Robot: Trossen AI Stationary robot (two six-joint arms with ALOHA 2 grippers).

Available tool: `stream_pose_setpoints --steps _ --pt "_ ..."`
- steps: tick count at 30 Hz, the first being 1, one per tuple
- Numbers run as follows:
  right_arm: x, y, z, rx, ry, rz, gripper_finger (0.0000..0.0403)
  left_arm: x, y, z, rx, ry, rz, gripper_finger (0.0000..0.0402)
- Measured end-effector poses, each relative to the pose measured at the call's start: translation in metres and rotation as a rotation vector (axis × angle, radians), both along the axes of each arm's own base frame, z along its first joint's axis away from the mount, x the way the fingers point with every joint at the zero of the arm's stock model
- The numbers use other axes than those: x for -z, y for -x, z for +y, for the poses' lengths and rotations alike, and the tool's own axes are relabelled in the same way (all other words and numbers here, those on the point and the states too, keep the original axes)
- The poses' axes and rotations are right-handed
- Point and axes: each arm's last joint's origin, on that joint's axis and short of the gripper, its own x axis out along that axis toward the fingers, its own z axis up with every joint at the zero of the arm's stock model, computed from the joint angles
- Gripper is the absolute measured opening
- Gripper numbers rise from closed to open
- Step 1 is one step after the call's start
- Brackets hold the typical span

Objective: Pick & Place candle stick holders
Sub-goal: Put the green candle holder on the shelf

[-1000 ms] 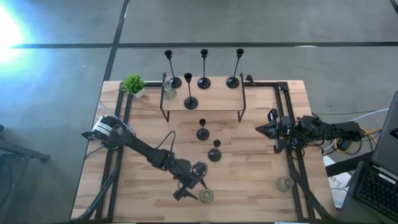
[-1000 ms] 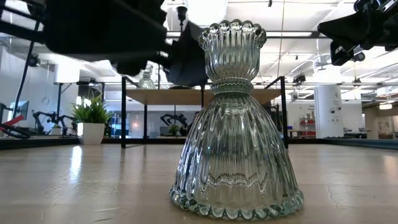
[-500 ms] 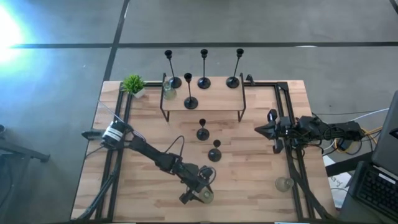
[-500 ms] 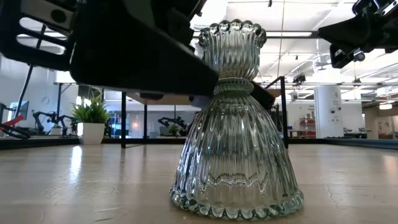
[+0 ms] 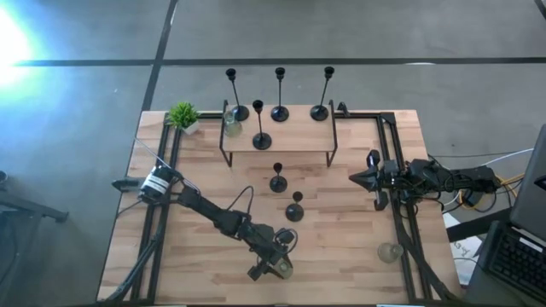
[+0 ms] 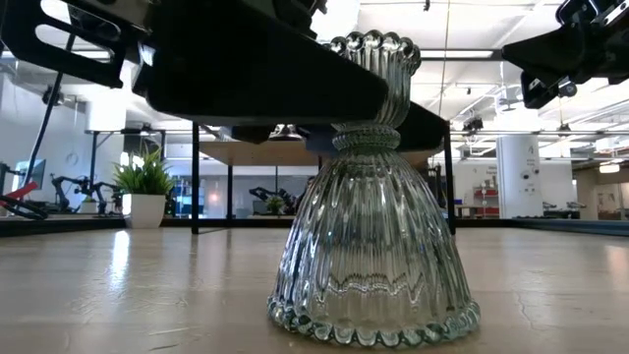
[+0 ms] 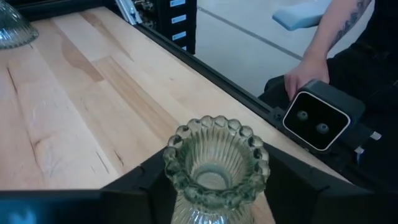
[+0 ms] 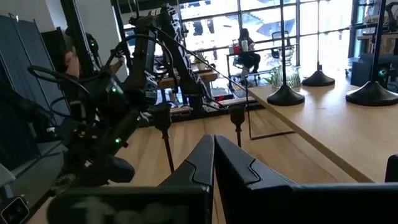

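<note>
A clear-greenish ribbed glass holder (image 5: 282,269) stands on its wide base near the table's near edge and fills the low view (image 6: 373,246). My left gripper (image 5: 277,261) is open, with one finger (image 7: 140,186) on each side of the holder's narrow neck (image 6: 366,138), just under its beaded cup (image 7: 216,158). My right gripper (image 5: 368,180) is shut and empty, hovering at the table's right side. Several black holders (image 5: 280,111) and one glass holder (image 5: 232,128) stand on a raised shelf. Two short black holders (image 5: 277,182) (image 5: 295,211) stand on the table. My left gripper's fingers come in level at the glass holder's neck (image 7: 186,208), one on each side. I cannot tell whether they touch it. The holder stands upright on the table.
A second glass holder (image 5: 390,251) stands near the right rail, also seen in the left wrist view (image 7: 9,31). A small green plant (image 5: 182,115) stands at the far left corner. A camera box (image 7: 314,118) and a person's hand (image 7: 305,78) are just past the near edge.
My left gripper has moved toward the table's right and near edge, up to the glass holder, and its fingers now stand on either side of the neck. The holder has stayed in place.
</note>
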Motion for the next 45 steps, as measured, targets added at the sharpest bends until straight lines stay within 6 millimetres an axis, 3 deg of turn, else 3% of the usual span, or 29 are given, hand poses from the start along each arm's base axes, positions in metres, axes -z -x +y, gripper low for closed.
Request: stream_pose_setpoints --steps 6,15,23,33,41,45 --pt "0.0 0.0 0.0 0.0 0.001 0.0 0.0008 0.0 0.0 0.0 -0.019 -0.002 0.001 0.0137" --pt "0.0 0.0 0.0 0.0 0.0 0.0 0.0008 -0.004 0.0 0.003 -0.113 -0.024 0.02 0.0137" --pt "0.0 0.0 0.0 0.0 0.002 0.005 0.0008 -0.034 0.011 0.009 -0.172 -0.058 0.031 0.0137" --pt "0.002 0.0 0.0 0.0 0.003 0.021 0.0008 -0.069 0.045 0.028 -0.326 -0.087 -0.044 0.0137" --pt "0.002 -0.001 0.0 0.007 0.127 0.023 0.0008 -0.09 0.091 0.054 -0.548 -0.066 -0.085 0.0137" --pt "-0.004 0.0 -0.003 0.098 0.12 -0.027 0.0008 -0.098 0.114 0.068 -0.674 -0.057 -0.119 0.0137"
